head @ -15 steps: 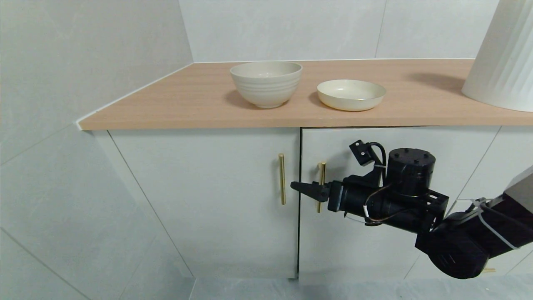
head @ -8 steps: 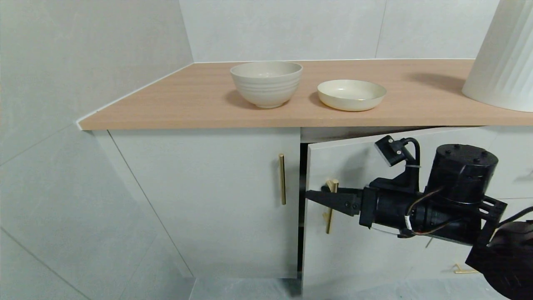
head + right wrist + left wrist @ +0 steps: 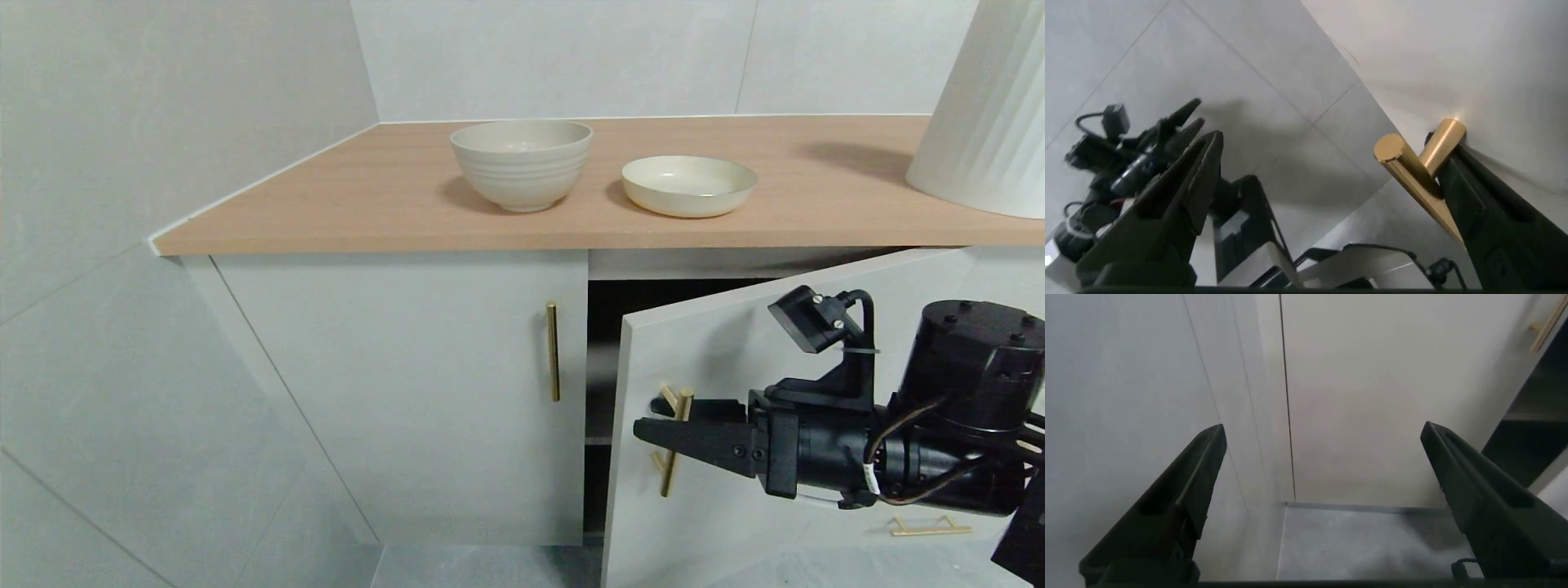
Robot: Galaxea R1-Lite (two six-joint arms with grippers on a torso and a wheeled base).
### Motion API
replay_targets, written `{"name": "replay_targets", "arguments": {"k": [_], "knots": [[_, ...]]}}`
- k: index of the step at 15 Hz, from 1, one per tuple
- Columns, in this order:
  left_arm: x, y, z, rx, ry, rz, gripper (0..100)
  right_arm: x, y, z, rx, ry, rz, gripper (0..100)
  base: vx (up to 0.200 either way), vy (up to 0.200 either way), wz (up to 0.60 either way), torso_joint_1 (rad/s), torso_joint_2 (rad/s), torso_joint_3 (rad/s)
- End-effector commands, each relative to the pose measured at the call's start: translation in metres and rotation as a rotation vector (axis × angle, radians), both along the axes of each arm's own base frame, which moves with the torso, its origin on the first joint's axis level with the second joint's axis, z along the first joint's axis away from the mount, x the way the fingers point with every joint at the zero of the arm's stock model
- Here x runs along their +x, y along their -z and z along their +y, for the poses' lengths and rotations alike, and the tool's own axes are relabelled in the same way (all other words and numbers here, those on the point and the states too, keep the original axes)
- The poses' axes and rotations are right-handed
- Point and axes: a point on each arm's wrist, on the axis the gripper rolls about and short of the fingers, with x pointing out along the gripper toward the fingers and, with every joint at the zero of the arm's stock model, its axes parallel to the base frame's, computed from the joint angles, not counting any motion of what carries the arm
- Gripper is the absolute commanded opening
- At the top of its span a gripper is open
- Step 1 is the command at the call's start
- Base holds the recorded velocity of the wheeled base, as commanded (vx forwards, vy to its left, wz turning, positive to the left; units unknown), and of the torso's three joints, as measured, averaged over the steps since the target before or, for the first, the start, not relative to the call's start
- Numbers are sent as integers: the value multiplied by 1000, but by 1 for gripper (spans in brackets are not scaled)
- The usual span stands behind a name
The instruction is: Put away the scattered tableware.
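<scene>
A deep ribbed bowl [image 3: 522, 163] and a shallow cream plate [image 3: 689, 185] sit side by side on the wooden worktop [image 3: 367, 204], the bowl to the left, the two close but apart. Both are upright and nothing holds them. Farther right on the same worktop stands a tall white ribbed container [image 3: 988, 114], well apart from the plate.

Below the worktop are two pale cabinet doors. The left door [image 3: 408, 392] is shut, with its upright brass handle [image 3: 553, 351] near its inner edge. The right door [image 3: 718, 343] stands ajar, swung out toward the robot, and the dark inside of the cabinet [image 3: 604, 343] shows in the gap between the doors.

The right tool [image 3: 653, 418] is at the right door's brass handle [image 3: 676, 441], reaching in from the right. Its fingers are spread, not clenched. In the right wrist view the handle [image 3: 1417, 175] lies between them, against one finger and far from the other.

The left tool [image 3: 1323, 433] hangs low in front of the closed left door, near the tiled side wall and the floor. Its fingers are spread wide and hold nothing.

A short horizontal brass handle [image 3: 931, 527] shows low down at the right, behind the right arm.
</scene>
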Motion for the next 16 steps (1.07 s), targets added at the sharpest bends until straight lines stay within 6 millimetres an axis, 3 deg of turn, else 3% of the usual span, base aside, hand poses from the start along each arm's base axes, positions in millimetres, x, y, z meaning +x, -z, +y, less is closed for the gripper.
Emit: {"name": "replay_targets", "arguments": {"k": [1,4,6,7,11,12,14,16], "knots": [[0,-4,0,-3,1,-27,100,-5,-4,-4,4,2,-13,100,0,0,0,0,0,0],[-15,-40,-4,-40,165,-123,100,-6,0,-5,-36,0,0,100,0,0,0,0,0,0],[-22,-67,-7,-45,343,-6,100,-9,1,-6,-68,-5,-40,100,0,0,0,0,0,0],[-15,-87,-9,-56,415,56,100,-9,1,-7,-71,-6,-45,100,0,0,0,0,0,0],[58,-151,-15,-98,675,256,100,-14,-2,-10,-82,-6,-66,100,0,0,0,0,0,0],[88,-167,-21,-116,784,315,100,-13,-1,-10,-90,-6,-57,100,0,0,0,0,0,0],[139,-167,-46,-166,925,451,100,-12,2,-9,-104,-3,-65,100,0,0,0,0,0,0],[194,-146,-80,-193,980,508,100,-11,2,-8,-108,3,-67,100,0,0,0,0,0,0]]}}
